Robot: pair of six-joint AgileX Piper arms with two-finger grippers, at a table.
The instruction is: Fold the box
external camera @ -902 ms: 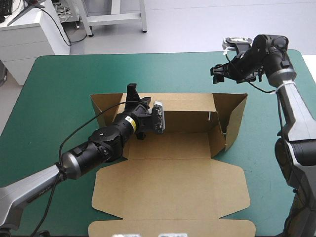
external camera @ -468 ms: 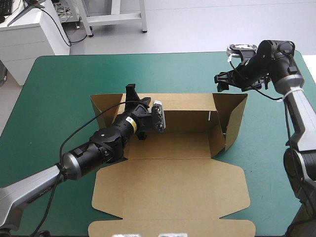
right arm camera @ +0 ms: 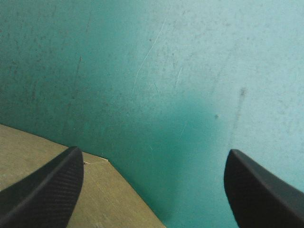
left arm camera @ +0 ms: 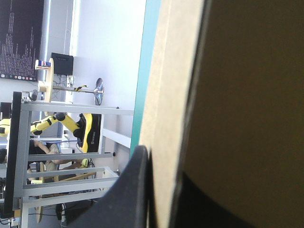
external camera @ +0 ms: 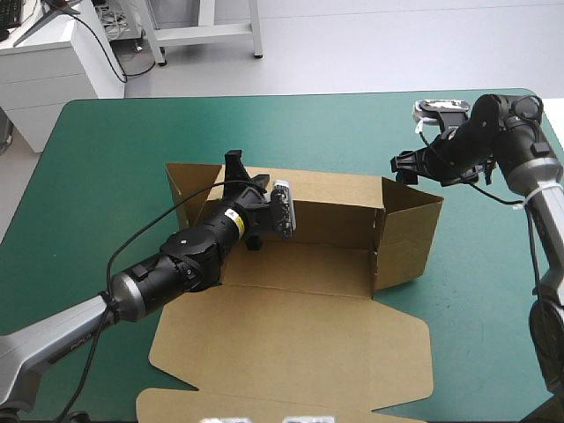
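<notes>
The brown box (external camera: 300,335) lies mid-table with its lid flat toward the near edge. Its back wall (external camera: 335,203) and right wall (external camera: 410,233) stand raised. My left gripper (external camera: 236,169) is at the left end of the back wall, shut on it. In the left wrist view the board (left arm camera: 228,95) runs between the black fingers (left arm camera: 135,190). My right gripper (external camera: 403,166) hovers open just beyond the box's far right corner. The right wrist view shows its gripper (right arm camera: 152,190) over the teal-green cover, with a board corner (right arm camera: 95,199) by one finger.
The lid's front flap (external camera: 264,401) reaches close to the table's near edge. Teal-green cover (external camera: 97,167) shows to the left of the box and beyond it toward the far edge.
The right wall has swung nearer but still slants outward from the back wall, and the box has turned slightly, its near end swinging left. My right gripper has moved right and nearer. The left gripper keeps its hold.
</notes>
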